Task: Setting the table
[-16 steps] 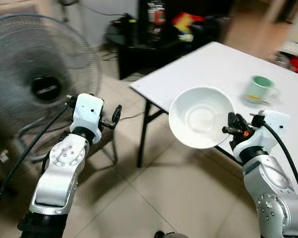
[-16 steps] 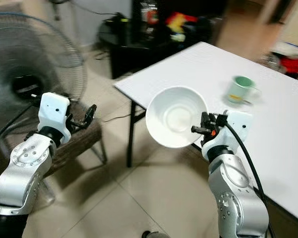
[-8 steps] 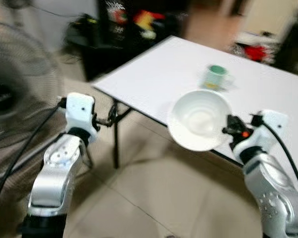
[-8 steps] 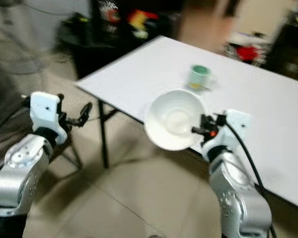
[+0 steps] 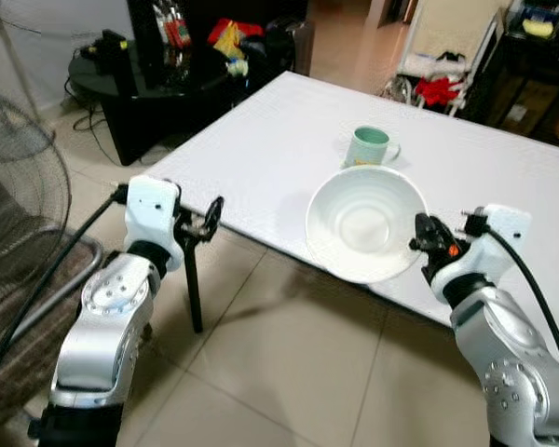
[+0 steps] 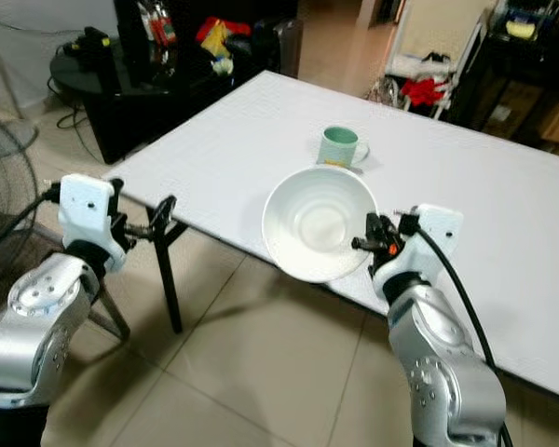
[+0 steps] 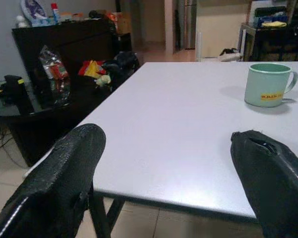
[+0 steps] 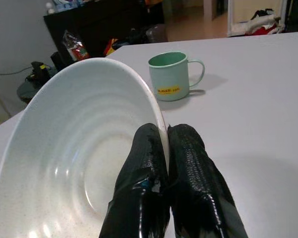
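A white bowl (image 5: 363, 223) hangs tilted over the near edge of the white table (image 5: 289, 130), its rim pinched by my right gripper (image 5: 427, 240), which is shut on it. The right wrist view shows both black fingers (image 8: 188, 158) clamped on the bowl's rim (image 8: 161, 121). A green mug (image 5: 370, 147) with a yellow label stands upright on the table just beyond the bowl. My left gripper (image 5: 210, 216) is open and holds nothing, level with the table's left corner. Its two fingertips (image 7: 64, 163) stand wide apart in the left wrist view, facing the tabletop (image 7: 179, 129) and the mug (image 7: 267, 84).
A standing fan (image 5: 19, 214) is at the far left on the tiled floor. A dark cabinet (image 5: 158, 65) with clutter stands beyond the table's left end. Shelving and boxes (image 5: 531, 56) line the back right. A black table leg (image 5: 194, 289) stands below the corner.
The camera has swung right and closer to the table; the fan has slid out to the left. The bowl stays in my right gripper, now over the table's edge near the mug.
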`<state>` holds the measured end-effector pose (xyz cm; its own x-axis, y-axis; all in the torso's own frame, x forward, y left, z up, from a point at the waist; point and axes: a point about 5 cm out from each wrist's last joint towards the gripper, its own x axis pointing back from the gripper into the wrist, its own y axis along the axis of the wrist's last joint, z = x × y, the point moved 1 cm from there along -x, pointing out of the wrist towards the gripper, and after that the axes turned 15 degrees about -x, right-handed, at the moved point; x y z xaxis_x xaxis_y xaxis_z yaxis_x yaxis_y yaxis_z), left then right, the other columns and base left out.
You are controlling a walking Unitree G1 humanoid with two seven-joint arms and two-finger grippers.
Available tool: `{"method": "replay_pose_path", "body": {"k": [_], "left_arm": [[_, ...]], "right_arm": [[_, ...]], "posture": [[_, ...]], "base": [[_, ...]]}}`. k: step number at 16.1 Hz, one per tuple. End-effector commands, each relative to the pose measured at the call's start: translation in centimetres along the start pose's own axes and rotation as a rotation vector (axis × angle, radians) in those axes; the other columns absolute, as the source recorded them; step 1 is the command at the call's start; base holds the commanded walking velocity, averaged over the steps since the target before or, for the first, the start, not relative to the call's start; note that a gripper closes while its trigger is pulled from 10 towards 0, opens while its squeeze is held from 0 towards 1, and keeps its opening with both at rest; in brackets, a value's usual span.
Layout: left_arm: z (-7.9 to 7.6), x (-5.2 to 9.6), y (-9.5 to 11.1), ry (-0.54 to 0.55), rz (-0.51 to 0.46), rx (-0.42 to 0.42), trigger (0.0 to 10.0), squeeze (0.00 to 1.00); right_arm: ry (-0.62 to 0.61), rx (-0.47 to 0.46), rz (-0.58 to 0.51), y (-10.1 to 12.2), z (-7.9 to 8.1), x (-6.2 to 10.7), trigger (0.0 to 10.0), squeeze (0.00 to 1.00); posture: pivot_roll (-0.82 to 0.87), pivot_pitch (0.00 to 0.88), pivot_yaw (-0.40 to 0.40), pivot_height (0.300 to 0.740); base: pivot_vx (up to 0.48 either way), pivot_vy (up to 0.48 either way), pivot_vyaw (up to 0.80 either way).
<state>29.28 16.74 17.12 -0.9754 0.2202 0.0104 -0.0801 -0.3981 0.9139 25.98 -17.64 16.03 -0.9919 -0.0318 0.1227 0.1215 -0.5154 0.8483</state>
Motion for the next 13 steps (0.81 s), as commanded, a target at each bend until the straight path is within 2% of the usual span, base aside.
{"method": "replay_pose_path", "body": {"k": [1,7,13], "left_arm": [[-0.08,-0.11,0.15,-0.018,-0.004,-0.006,10.0,0.0],[-0.02,-0.24,0.15,-0.03,-0.009,-0.016,10.0,0.0],[-0.09,-0.18,0.09,-0.061,-0.019,-0.023,10.0,0.0]], "right_arm": [[0.024,-0.01,-0.031,0.73,0.36,-0.09,10.0,0.0],[0.031,-0.015,-0.033,0.71,0.38,0.06,10.0,0.0],[0.045,-0.024,-0.025,0.64,0.56,0.09,10.0,0.0]], "posture": [[-0.08,0.0,-0.052,0.74],[-0.09,0.0,-0.051,0.74],[-0.09,0.0,-0.052,0.74]], "base": [[0.356,0.0,-0.8],[0.35,0.0,-0.8],[0.341,0.0,-0.07]]}}
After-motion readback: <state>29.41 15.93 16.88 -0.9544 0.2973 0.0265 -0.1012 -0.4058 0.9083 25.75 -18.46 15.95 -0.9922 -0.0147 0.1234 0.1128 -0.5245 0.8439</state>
